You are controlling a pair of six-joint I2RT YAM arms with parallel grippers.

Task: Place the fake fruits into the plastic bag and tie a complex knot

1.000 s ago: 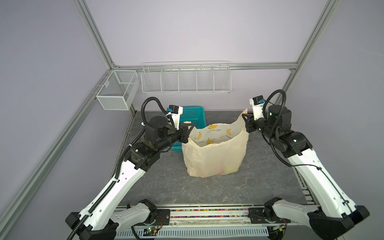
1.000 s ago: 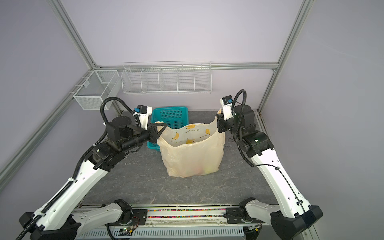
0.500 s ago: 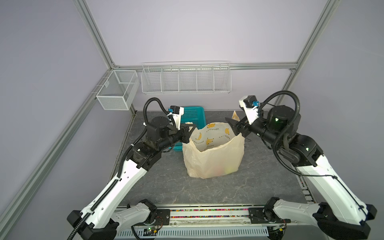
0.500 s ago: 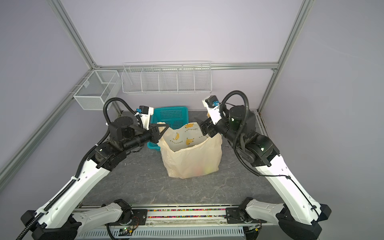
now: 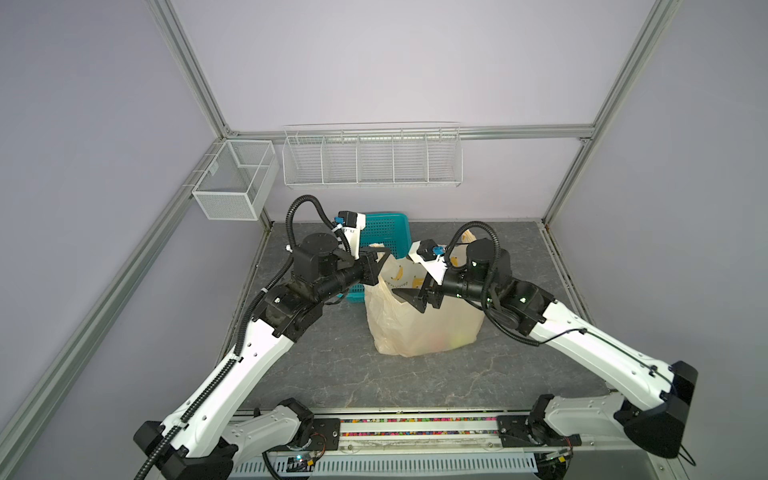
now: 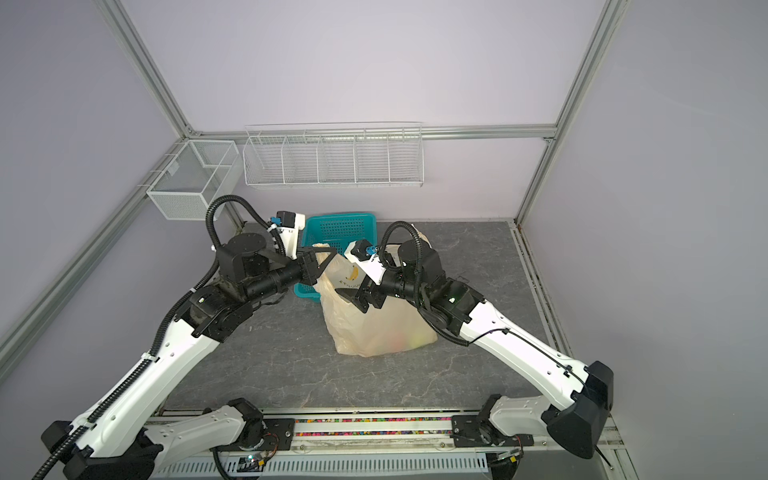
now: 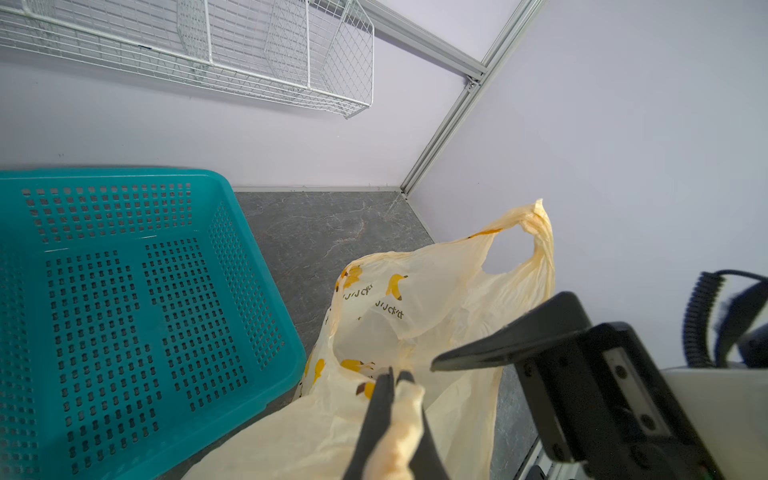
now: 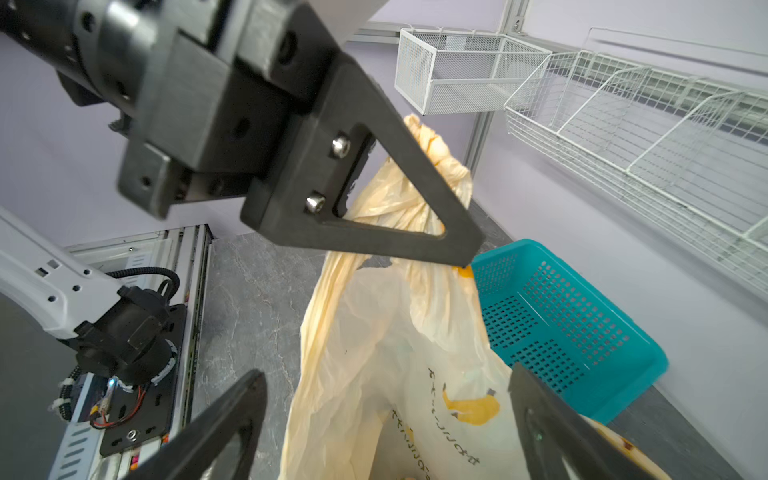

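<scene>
The pale-yellow plastic bag (image 5: pixel 424 328) (image 6: pixel 374 332) with banana print stands mid-table. The fake fruits (image 5: pixel 449 340) show only as faint red and green blurs through its wall. My left gripper (image 7: pixel 395 374) (image 5: pixel 384 251) is shut on the bag's left handle (image 7: pixel 399 432) and holds it up. The right handle (image 5: pixel 467 237) (image 7: pixel 536 224) stands free behind my right arm. My right gripper (image 8: pixel 386 374) (image 5: pixel 409 301) is open just above the bag's mouth, nothing between its fingers. No knot shows; the two handles are apart.
A teal perforated basket (image 5: pixel 382 232) (image 7: pixel 124 291) sits behind the bag, touching its left side. A white wire shelf (image 5: pixel 372 160) hangs on the back wall and a mesh box (image 5: pixel 235 183) on the left frame. The arms' rail (image 5: pixel 415 428) runs along the front.
My right gripper opened, let go of the right handle, and swung left and down over the bag's mouth. The bag's right side sagged. The left gripper kept its hold.
</scene>
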